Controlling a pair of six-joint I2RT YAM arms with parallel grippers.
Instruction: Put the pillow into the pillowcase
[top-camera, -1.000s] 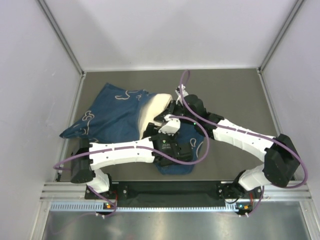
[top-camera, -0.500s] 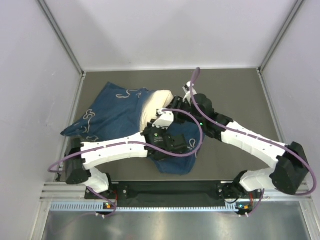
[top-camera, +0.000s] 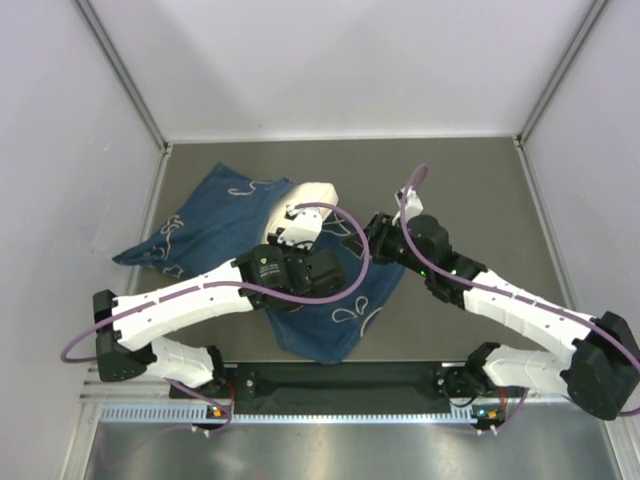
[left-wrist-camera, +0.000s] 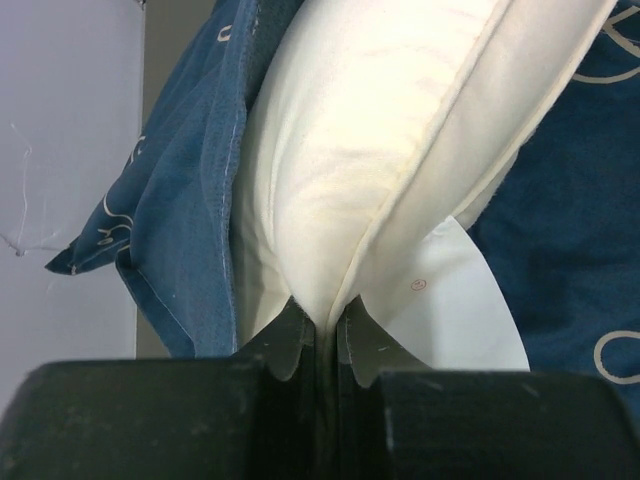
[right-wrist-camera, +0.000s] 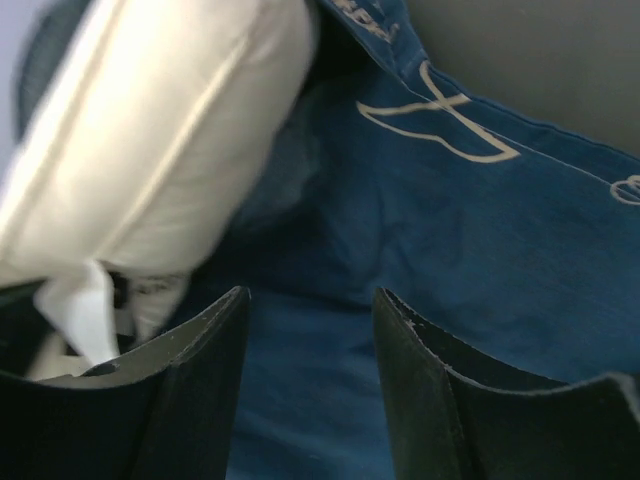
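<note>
Left wrist view: my left tool (left-wrist-camera: 322, 330) is clamped tight on the seamed edge of the pillow (left-wrist-camera: 400, 130), which sits partly inside the pillowcase (left-wrist-camera: 190, 200). My right tool (right-wrist-camera: 312, 300) hangs parted just above the pillowcase, gripping nothing.

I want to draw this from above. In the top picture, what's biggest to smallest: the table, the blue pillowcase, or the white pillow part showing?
1. The table.
2. The pillowcase.
3. The pillow; only the end outside the pillowcase shows.
</note>
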